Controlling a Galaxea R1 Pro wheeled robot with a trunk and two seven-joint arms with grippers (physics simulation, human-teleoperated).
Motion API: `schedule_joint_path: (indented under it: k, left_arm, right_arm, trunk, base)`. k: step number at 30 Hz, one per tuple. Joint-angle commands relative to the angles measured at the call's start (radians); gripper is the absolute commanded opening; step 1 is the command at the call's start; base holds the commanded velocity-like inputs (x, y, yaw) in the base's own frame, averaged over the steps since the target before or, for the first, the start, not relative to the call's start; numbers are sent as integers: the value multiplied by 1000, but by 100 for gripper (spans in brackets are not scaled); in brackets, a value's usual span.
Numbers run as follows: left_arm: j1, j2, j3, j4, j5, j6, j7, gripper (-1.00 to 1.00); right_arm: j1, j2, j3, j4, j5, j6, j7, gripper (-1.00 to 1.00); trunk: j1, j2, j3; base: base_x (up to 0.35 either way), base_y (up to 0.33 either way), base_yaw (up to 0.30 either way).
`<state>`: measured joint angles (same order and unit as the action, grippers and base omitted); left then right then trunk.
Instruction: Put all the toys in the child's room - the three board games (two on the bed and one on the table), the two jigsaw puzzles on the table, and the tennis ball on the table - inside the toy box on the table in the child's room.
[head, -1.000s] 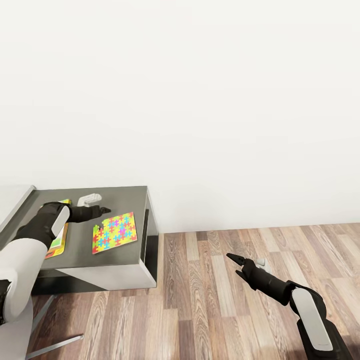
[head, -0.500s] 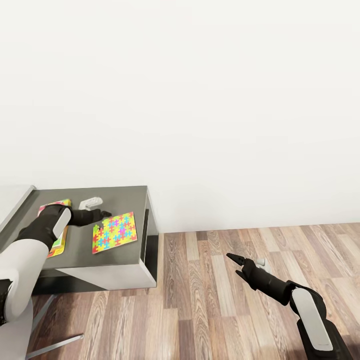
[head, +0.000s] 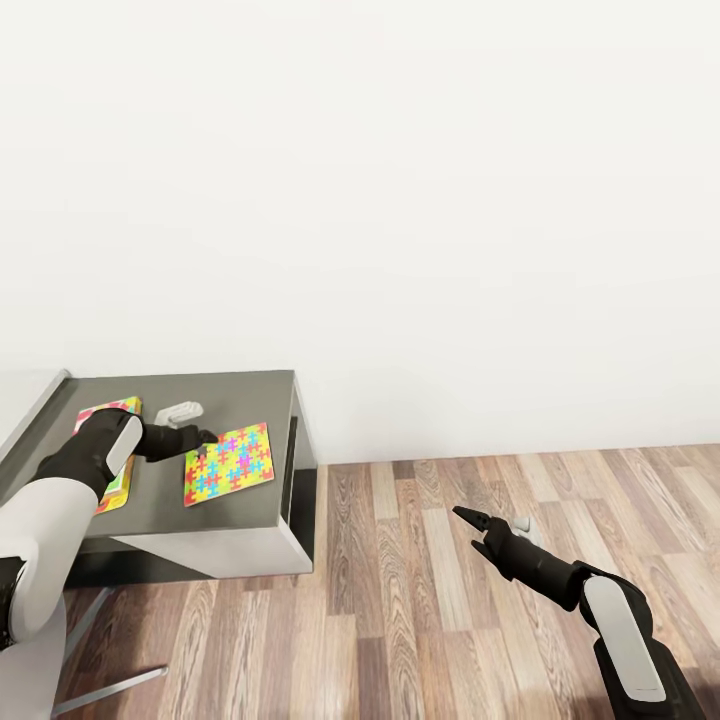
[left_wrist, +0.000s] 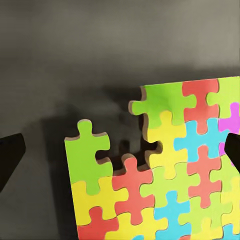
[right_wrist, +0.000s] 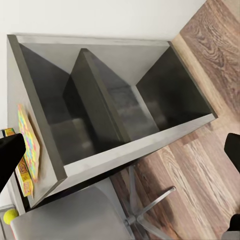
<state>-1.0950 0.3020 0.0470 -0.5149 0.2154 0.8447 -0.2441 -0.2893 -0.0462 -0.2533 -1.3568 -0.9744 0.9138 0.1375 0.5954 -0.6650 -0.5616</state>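
No legible text or labels.

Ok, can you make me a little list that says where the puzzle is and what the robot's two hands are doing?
puzzle: jigsaw puzzle lies flat on the dark grey cabinet top
left hand: left gripper open, at the puzzle's back left corner
right hand: right gripper open, holds nothing, over the wood floor
other toy: a bright board game lies partly under the left arm
ball: tennis ball seen small at the right wrist view's edge

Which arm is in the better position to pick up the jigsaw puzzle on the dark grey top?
Left. Its end effector is open at the jigsaw puzzle's back left corner on the dark grey top, while the right end effector hangs over the wood floor, well away.
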Motion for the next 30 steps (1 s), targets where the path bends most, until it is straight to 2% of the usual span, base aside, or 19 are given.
schedule_joint_path:
  k: [1,16,30]
  left_arm:
    - [0,0,4,-1,-1,8,-1,100]
    - [-1,1,7,-1,5,2,-13,100]
    - [-1,4,15,-1,8,-3,-21,100]
  right_arm:
    - [-1,0,-2,0,9,5,9,100]
    - [-1,0,-2,1,8,5,10,100]
    - [-1,0,-1,0,8,5,10,100]
  trunk:
    - [0,-1,-1]
    - [0,-1,-11]
    - [0,-1,-30]
  base:
    - [0,0,0]
    - [0,0,0]
    - [0,0,0]
